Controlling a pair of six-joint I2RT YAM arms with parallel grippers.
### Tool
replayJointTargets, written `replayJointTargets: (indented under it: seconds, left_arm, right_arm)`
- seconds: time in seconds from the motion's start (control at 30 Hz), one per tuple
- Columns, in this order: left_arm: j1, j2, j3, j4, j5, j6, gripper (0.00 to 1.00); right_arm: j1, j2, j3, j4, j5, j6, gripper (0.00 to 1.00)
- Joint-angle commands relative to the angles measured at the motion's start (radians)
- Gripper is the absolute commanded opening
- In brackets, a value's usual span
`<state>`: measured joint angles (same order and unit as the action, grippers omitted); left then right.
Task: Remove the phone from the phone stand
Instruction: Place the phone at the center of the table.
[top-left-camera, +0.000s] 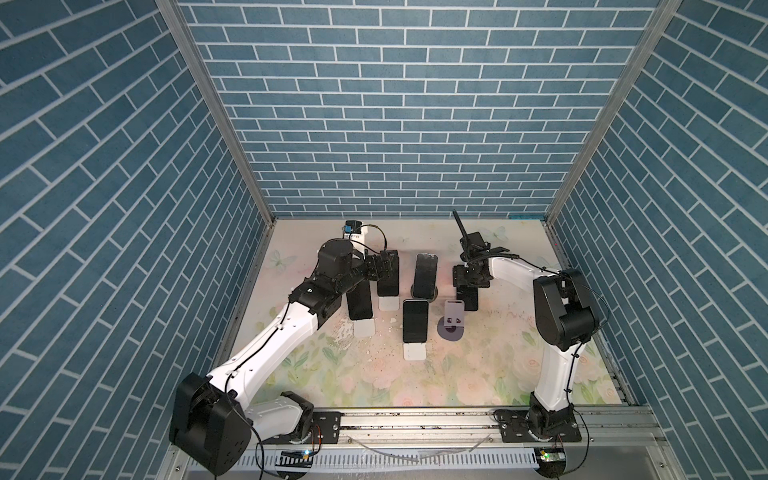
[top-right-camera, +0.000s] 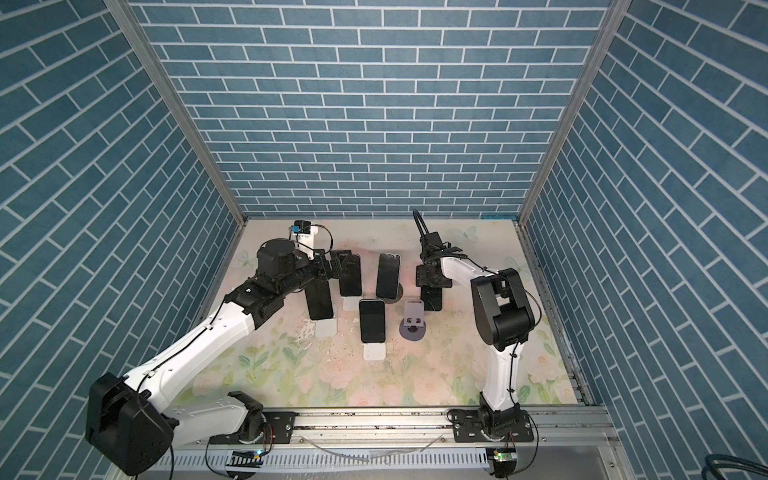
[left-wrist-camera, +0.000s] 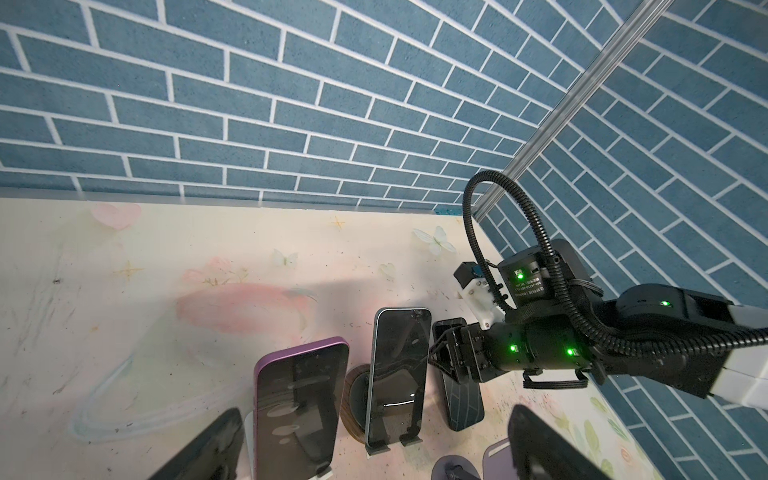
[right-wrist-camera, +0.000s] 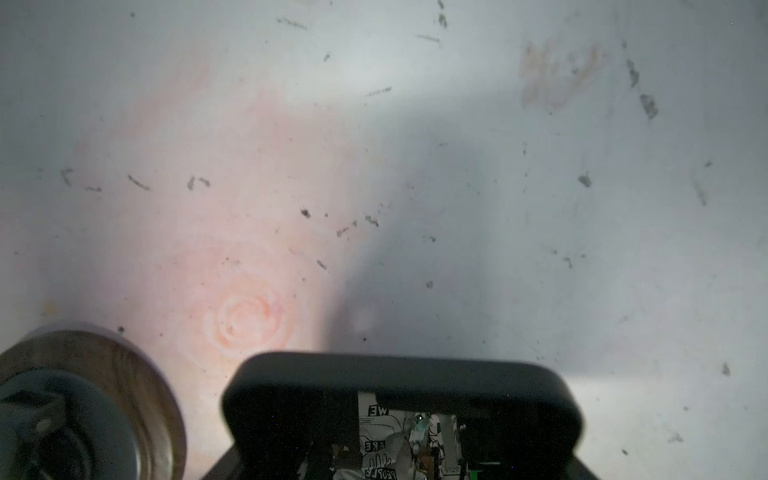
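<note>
Two robot arms work over a floral tabletop (top-left-camera: 478, 374). The left arm stretches high toward the middle, its left gripper (top-left-camera: 385, 266) spread wide and holding nothing, close to a dark phone on a white stand (top-left-camera: 388, 286). The right arm folds down from a raised elbow, its right gripper (top-left-camera: 468, 287) clamped on a black phone in a dark patterned case (left-wrist-camera: 463, 399). That phone stands upright at far right, just behind an empty lilac plastic phone stand with a round base (top-left-camera: 453, 316).

right gripper (left-wrist-camera: 446, 354) clamped on a dark phone (left-wrist-camera: 466, 399).
</note>
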<state>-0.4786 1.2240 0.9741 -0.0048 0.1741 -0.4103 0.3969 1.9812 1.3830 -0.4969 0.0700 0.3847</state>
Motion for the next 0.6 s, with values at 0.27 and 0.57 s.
replayJointTargets:
  seconds: [0.27,0.57]
  left_arm:
    - [-0.008,0.009,0.016,-0.003,0.004,0.018,1.00]
    - [-0.008,0.003,0.002,0.005,-0.003,0.021,1.00]
  right_arm:
    - [-0.004,0.079,0.068,-0.008,0.051,0.008,0.40]
    - [-0.005,0.120,0.071,-0.004,0.052,0.020,0.40]
